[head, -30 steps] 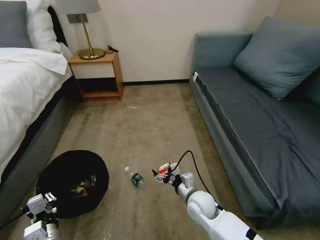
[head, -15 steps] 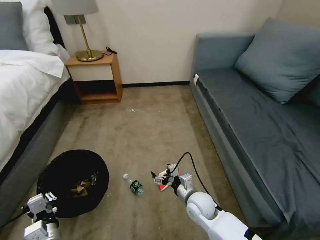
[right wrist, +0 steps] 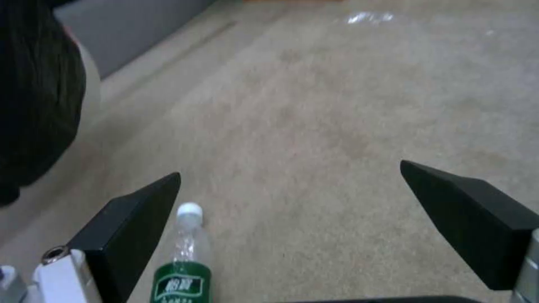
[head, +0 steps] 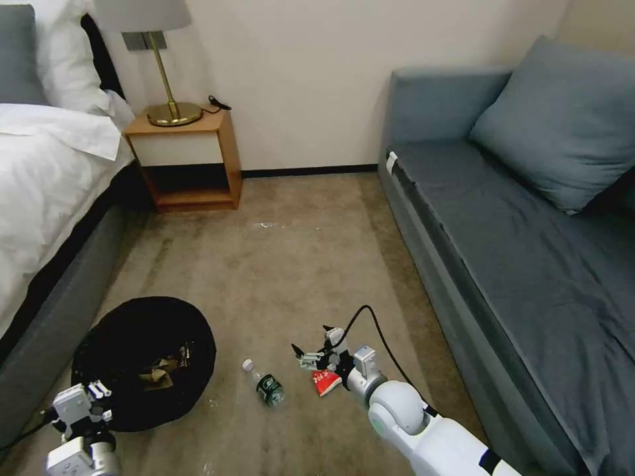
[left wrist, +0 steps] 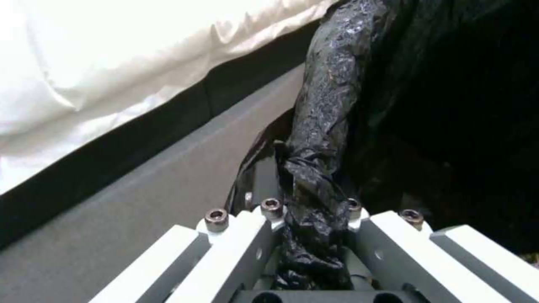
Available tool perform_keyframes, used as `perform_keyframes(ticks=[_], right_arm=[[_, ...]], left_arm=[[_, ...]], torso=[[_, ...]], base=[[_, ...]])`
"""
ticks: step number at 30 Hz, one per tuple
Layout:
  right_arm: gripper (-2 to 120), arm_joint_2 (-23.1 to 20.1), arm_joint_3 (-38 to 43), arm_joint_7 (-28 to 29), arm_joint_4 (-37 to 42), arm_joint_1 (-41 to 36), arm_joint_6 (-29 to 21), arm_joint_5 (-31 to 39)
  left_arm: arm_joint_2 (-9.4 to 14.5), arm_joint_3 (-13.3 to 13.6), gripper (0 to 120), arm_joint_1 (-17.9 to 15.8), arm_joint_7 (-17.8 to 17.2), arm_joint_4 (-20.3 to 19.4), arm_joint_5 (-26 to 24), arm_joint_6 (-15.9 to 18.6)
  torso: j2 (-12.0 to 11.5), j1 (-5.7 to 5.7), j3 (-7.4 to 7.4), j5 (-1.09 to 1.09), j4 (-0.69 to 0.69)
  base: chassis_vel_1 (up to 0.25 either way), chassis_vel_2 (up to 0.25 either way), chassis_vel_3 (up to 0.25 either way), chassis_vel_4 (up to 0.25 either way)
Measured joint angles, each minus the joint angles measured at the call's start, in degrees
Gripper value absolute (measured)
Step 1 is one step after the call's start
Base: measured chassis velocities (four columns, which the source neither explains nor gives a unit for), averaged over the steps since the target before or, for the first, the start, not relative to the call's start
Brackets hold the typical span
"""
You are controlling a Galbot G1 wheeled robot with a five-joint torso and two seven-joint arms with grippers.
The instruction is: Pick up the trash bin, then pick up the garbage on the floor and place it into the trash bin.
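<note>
The trash bin [head: 142, 360], wide and black with a crinkly bag liner, sits on the carpet beside the bed. My left gripper [head: 79, 404] is at its near rim, shut on the bag-covered rim [left wrist: 314, 198]. Brown paper and a shiny wrapper [head: 159, 370] lie inside. On the carpet lie a clear bottle [head: 263, 383] with a green label and a red-white wrapper [head: 325, 382]. My right gripper [head: 311, 347] hovers open just above and between them, holding nothing. In the right wrist view the bottle [right wrist: 182, 261] lies beside one finger [right wrist: 134, 214], with the bin [right wrist: 33, 97] farther off.
A bed [head: 46, 198] with a grey base borders the left side. A grey sofa [head: 516, 251] runs along the right. A wooden nightstand [head: 185, 158] with a brass lamp stands against the far wall. Open carpet [head: 291, 264] stretches between them.
The whole picture has shifted as the camera moved. My right gripper has moved sideways away from the red-white wrapper, which now lies uncovered on the carpet. The left gripper still grips the bin.
</note>
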Motion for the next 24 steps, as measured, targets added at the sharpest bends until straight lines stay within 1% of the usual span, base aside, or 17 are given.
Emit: perform_keyframes(ticks=[3,4,7,8,10,12,16,17,18,20,24], right_arm=[[100,1.32,-2.29,0.01,-2.31,3.18,-2.38,0.28],[100,1.32,-2.29,0.01,-2.31,3.18,-2.38,0.28],[100,3.54,-5.26,1.4,-5.55,7.47,-5.87,1.24],[100,3.54,-5.26,1.4,-5.55,7.47,-5.87,1.24],[100,5.13,-6.95,2.25,-8.04,10.07,-8.31,1.87],[100,7.59,-9.33,2.92,-11.7,13.1,-10.48,2.59],[100,9.31,-11.31,3.2,-14.61,15.06,-11.95,3.46],[100,10.81,-12.79,3.13,-16.65,16.44,-13.16,4.42],[100,10.81,-12.79,3.13,-16.65,16.44,-13.16,4.42],[100,13.23,-14.48,1.9,-20.65,17.61,-14.87,5.09],[100,14.07,-15.87,0.56,-21.7,17.68,-16.21,4.93]], left_arm=[[0.41,-0.18,3,-0.39,0.0,0.6,-0.08,0.06],[0.41,-0.18,3,-0.39,0.0,0.6,-0.08,0.06],[1.5,-0.51,3,-0.72,0.0,0.99,-1.12,0.39],[1.5,-0.51,3,-0.72,0.0,0.99,-1.12,0.39],[2.01,-0.6,3,-0.76,0.0,1.01,-1.71,0.62],[2.27,-0.68,3,-0.66,0.01,0.67,-2.43,1.0],[2.29,-0.78,3,-0.61,0.01,0.19,-3.12,1.26],[2.31,-0.82,3,-0.66,0.01,-0.09,-3.93,1.56],[2.31,-0.82,3,-0.66,0.01,-0.09,-3.93,1.56],[2.51,-0.92,3,-0.79,0.01,-0.35,-5.5,2.04],[2.66,-1.05,3,-0.62,0.02,-0.9,-6.43,2.18]], torso=[[0.0,0.0,0.0,0.0,0.01],[0.0,0.0,0.0,0.0,0.01],[0.0,0.0,0.0,-0.01,0.01],[0.0,0.0,0.0,-0.01,0.01],[0.0,0.0,0.0,-0.01,0.01],[0.0,0.0,0.0,0.0,0.02],[0.0,0.0,0.0,-0.01,0.02],[0.0,0.0,0.0,0.0,0.02],[0.0,0.0,0.0,0.0,0.02],[0.0,0.0,0.0,-0.01,0.02],[0.0,0.0,0.0,-0.01,0.01]], base=[[0.0,0.0,0.0,0.0],[0.0,0.0,0.0,0.0],[0.0,0.0,0.0,0.0],[0.0,0.0,0.0,0.0],[0.0,0.0,0.0,0.0],[0.0,0.0,0.0,0.0],[0.0,0.0,0.0,0.0],[0.0,0.0,0.0,0.0],[0.0,0.0,0.0,0.0],[0.0,0.0,0.0,0.0],[0.0,0.0,0.0,0.0]])
